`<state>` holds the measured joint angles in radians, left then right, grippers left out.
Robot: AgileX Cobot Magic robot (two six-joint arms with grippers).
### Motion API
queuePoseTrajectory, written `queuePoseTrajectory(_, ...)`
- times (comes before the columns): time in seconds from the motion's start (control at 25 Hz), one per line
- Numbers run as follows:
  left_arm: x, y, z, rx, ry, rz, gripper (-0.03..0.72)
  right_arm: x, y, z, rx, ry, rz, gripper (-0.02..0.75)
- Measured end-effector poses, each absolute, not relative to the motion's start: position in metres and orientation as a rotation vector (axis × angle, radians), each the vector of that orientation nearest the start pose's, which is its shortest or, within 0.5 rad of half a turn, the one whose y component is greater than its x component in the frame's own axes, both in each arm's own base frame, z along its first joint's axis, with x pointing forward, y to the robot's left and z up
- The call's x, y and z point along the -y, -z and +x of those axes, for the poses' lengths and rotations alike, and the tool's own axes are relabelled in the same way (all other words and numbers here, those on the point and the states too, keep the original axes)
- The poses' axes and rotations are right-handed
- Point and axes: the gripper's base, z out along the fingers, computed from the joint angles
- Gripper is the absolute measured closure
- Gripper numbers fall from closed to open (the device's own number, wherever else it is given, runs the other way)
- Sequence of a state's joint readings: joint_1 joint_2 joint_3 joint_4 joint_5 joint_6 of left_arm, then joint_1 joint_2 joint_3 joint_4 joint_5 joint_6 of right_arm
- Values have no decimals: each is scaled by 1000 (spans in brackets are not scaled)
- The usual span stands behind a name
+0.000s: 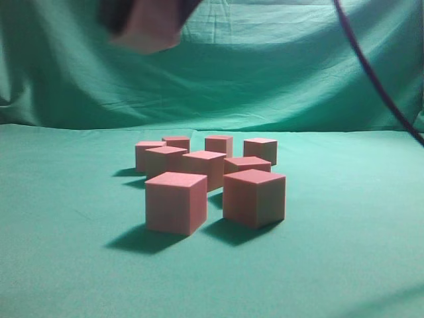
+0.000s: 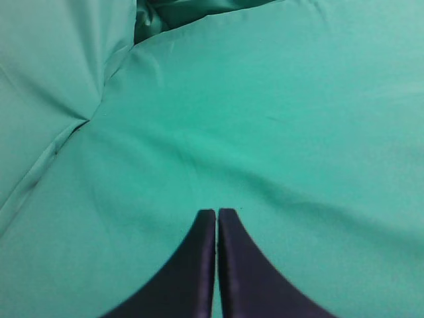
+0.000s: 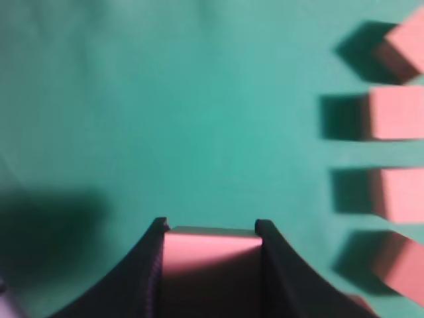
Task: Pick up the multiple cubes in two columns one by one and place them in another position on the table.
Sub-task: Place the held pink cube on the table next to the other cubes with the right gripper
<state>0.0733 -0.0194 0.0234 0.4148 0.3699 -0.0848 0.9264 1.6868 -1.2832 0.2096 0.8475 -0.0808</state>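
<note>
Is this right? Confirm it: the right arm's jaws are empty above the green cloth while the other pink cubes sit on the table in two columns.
Not quite. The right gripper is not empty: the right wrist view shows its jaws closed on a pink cube. It hangs above the green cloth, and the other cubes sit on the table in a cluster, not in two columns.

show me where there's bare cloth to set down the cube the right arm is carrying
The held cube sits between the right jaws. Bare table lies left of the cluster of cubes, also right of it and in front of the two nearest cubes. The cluster itself is crowded, with narrow gaps. The right wrist view shows open cloth left of a column of cubes.
</note>
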Motion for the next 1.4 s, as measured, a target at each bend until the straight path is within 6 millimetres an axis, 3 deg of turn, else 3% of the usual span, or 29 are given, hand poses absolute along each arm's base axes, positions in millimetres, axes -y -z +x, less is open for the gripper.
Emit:
queuePoseTrajectory(0.2,-17,-176,51,-1841,-399,109,688,-318,-219,195,-2576,-456,-1232,475)
queuePoseTrajectory(0.48,-17,-176,51,-1841,-399,109,688,-326,-179,211,-2605,-317,-1168,475)
queuePoseTrajectory(1.2,-17,-176,51,-1841,-399,109,688,-332,-161,217,-2617,-308,-1089,475)
queuePoseTrajectory(1.4,-17,-176,51,-1841,-399,109,688,-332,-162,217,-2616,-306,-1091,214)
